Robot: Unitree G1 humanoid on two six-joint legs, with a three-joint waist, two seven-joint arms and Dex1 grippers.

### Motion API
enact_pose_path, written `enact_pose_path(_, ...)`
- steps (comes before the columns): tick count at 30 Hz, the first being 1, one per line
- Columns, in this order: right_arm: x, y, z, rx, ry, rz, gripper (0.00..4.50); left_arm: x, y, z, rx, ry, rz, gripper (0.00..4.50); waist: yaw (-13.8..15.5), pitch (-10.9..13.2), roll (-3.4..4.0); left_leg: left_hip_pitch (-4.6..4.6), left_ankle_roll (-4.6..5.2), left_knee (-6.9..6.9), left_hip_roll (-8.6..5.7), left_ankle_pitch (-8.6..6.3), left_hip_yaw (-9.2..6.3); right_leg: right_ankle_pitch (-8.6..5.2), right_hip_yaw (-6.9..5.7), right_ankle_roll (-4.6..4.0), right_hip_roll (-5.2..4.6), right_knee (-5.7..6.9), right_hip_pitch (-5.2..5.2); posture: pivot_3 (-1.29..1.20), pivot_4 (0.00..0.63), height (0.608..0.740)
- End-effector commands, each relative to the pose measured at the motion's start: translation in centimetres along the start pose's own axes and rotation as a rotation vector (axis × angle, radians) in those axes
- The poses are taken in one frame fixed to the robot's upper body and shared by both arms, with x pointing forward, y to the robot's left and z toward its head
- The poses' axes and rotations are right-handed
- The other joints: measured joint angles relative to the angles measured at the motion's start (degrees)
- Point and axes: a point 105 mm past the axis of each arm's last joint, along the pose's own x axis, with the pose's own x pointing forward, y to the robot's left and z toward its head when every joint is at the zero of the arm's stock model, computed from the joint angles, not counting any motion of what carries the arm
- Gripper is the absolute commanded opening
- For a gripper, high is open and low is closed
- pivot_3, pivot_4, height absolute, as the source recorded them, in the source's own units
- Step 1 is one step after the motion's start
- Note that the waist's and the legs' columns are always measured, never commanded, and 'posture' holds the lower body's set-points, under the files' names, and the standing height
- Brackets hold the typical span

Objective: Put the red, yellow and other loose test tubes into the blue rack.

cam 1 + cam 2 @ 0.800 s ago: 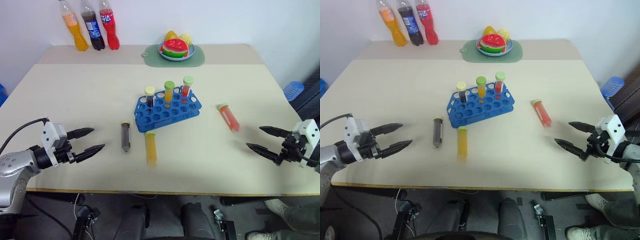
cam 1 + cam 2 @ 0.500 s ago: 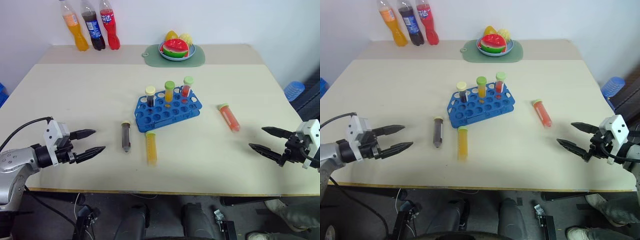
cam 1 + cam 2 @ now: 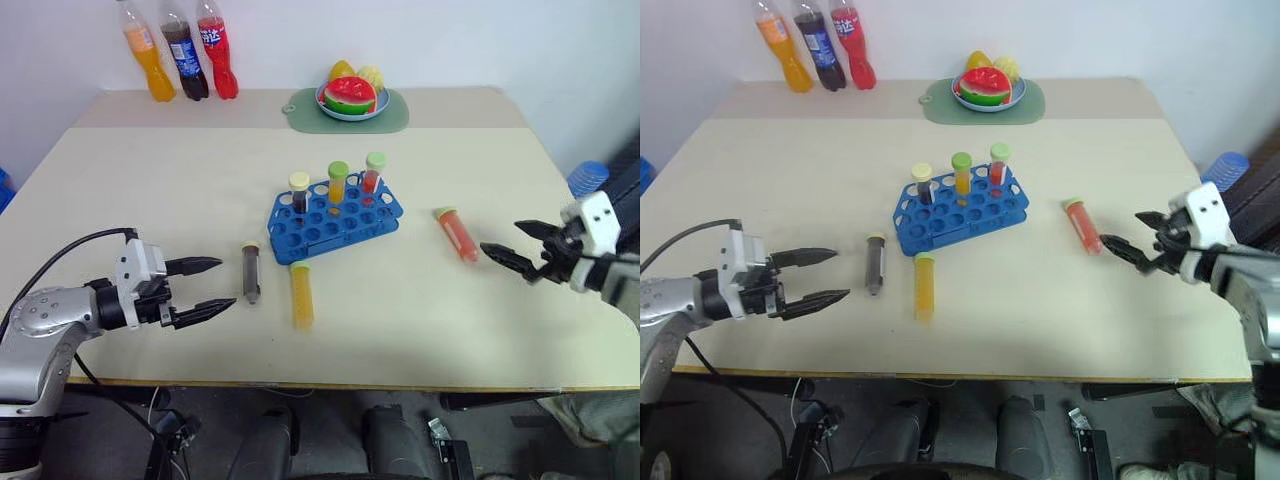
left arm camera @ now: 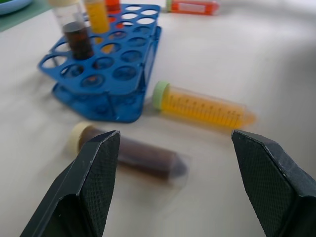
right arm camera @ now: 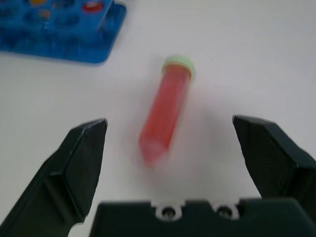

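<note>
On beige table, red tube lies green-capped; both grippers' jaws apart.

Head stereo pair looks forward and down over the whole counter. Left wrist view sits low and close, facing the blue rack. Right wrist view looks closely down on the red tube, which the head views share.
</note>
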Motion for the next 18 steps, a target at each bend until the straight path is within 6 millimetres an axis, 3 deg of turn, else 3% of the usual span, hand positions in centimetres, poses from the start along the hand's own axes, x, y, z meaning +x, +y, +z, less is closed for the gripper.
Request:
enact_pose_path(1,1.0,-0.2,1.9,0.052,0.058,-0.014,4.5,0.3,-0.2,0.9,0.047,-0.018,-0.014,3.71,-0.2,0.0,0.02,0.0,0.0,-0.01,0.0,0.0,0.0,0.0,0.0,0.0,0.0,0.0,-0.01,0.0,0.15,0.74)
enact_pose_path(11,6.1,-2.3,2.3,0.267,0.292,-0.058,4.5,1.3,-0.8,1.7,0.057,-0.03,-0.058,3.71,-0.3,0.1,0.09,-0.35,0.0,0.04,-0.13,0.0,0.04,0.02,0.0,0.01,0.0,0.0,-0.35,0.0,0.15,0.74)
enact_pose_path(18,8.7,-1.6,0.9,0.207,0.449,-0.036,4.5,1.3,-1.8,1.8,0.045,-0.029,-0.057,3.71,-0.5,0.1,0.09,-0.87,-0.06,0.07,-0.25,0.05,0.04,0.04,0.0,0.02,0.0,0.1,-0.97,0.0,0.15,0.74)
